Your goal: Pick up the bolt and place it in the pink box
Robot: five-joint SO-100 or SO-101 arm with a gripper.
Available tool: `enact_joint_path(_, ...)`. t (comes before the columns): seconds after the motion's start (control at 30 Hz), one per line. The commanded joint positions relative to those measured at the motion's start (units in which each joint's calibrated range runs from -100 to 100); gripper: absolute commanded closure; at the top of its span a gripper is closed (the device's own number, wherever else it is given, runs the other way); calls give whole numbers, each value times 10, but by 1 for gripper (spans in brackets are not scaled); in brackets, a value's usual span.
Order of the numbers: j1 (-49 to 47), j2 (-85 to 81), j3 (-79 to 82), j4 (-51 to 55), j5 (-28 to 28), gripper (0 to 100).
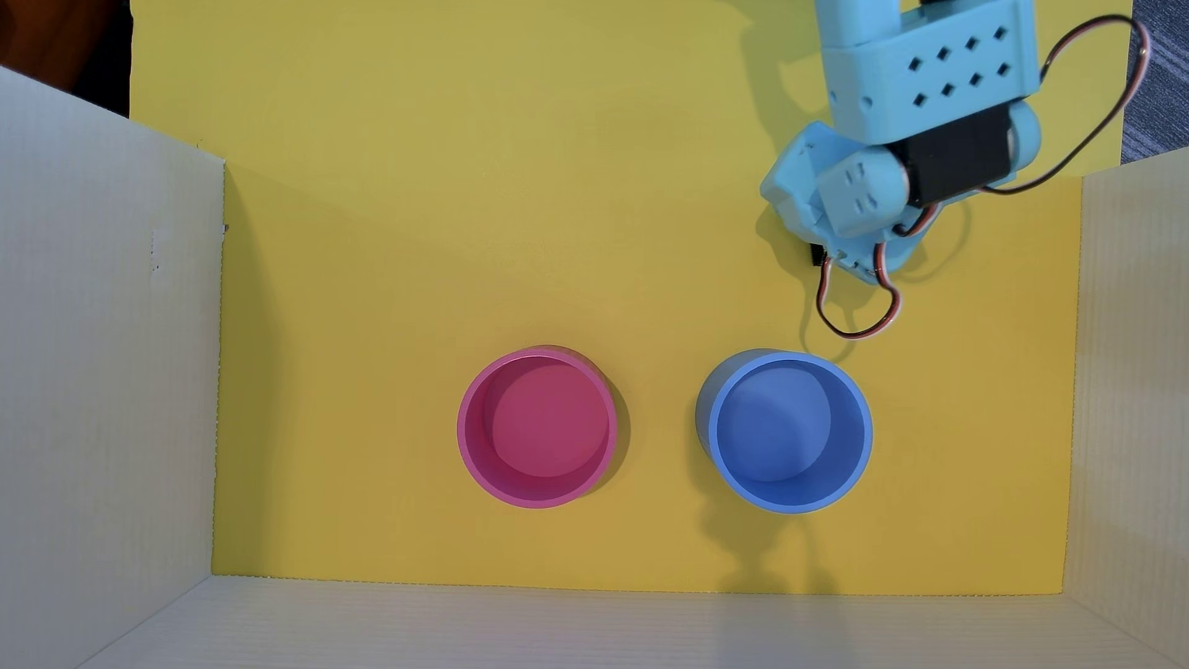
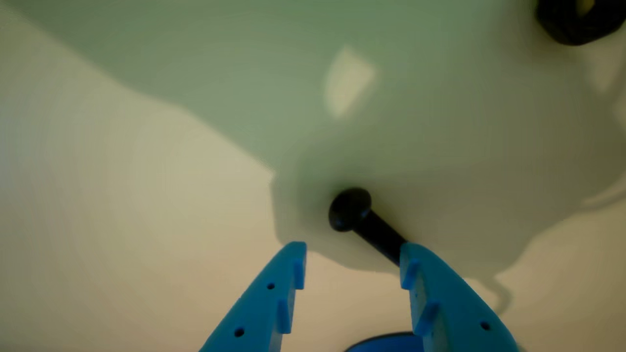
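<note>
In the wrist view the bolt (image 2: 357, 217) is a small black screw with a rounded head, lying on the pale surface just beyond my fingertips. Its shaft runs down-right behind the tip of the right blue finger (image 2: 430, 288). My gripper (image 2: 352, 249) is open and holds nothing. In the overhead view the light-blue arm (image 1: 926, 77) reaches down at the upper right and covers both the gripper's fingers and most of the bolt. The pink box (image 1: 547, 418) stands empty on the yellow mat, below and left of the arm.
A round blue container (image 1: 788, 424) stands empty to the right of the pink box. A black nut (image 2: 579, 19) lies at the wrist view's top right corner. White corrugated walls (image 1: 103, 360) border the yellow mat (image 1: 450, 193) on the left, right and bottom.
</note>
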Motion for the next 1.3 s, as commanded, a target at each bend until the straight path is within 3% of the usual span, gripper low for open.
enact_joint_path(0.0, -2, -5, 0, -1, 3, 86)
enact_joint_path(0.57, -21, 75, -25, -45, 2, 86)
enact_joint_path(0.73, -21, 80, -30, -45, 2, 99)
enact_joint_path(1.27, -20, 73, -53, -45, -15, 99)
